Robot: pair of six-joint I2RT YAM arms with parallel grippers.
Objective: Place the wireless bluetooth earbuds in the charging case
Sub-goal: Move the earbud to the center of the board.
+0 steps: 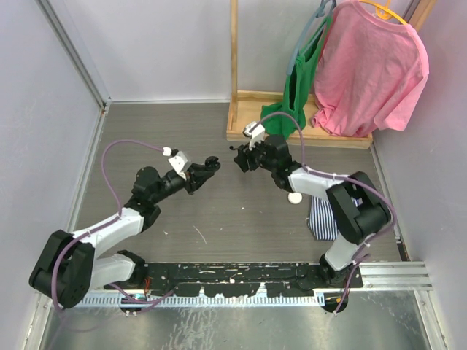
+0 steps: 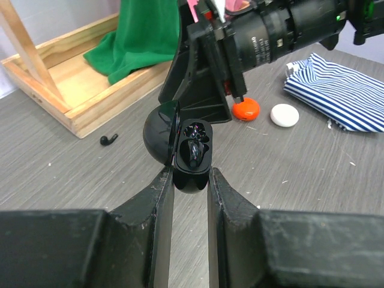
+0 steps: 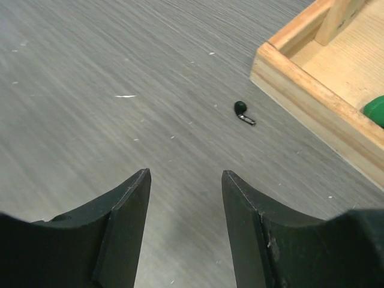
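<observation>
My left gripper (image 2: 191, 171) is shut on the open black charging case (image 2: 193, 161) and holds it above the table. Its lid (image 2: 161, 133) hangs open to the left. One black earbud (image 2: 193, 151) sits in the case. Another black earbud (image 2: 108, 140) lies loose on the table near the wooden frame; it also shows in the right wrist view (image 3: 243, 112). My right gripper (image 3: 186, 177) is open and empty, above the table, short of that earbud. In the top view the left gripper (image 1: 211, 166) and the right gripper (image 1: 239, 159) face each other closely.
A wooden rack base (image 2: 60, 90) with green cloth (image 2: 144, 42) stands behind. An orange round case (image 2: 246, 109) and a white round case (image 2: 284, 115) lie near a striped cloth (image 2: 342, 90). A pink shirt (image 1: 372, 65) hangs at the back right.
</observation>
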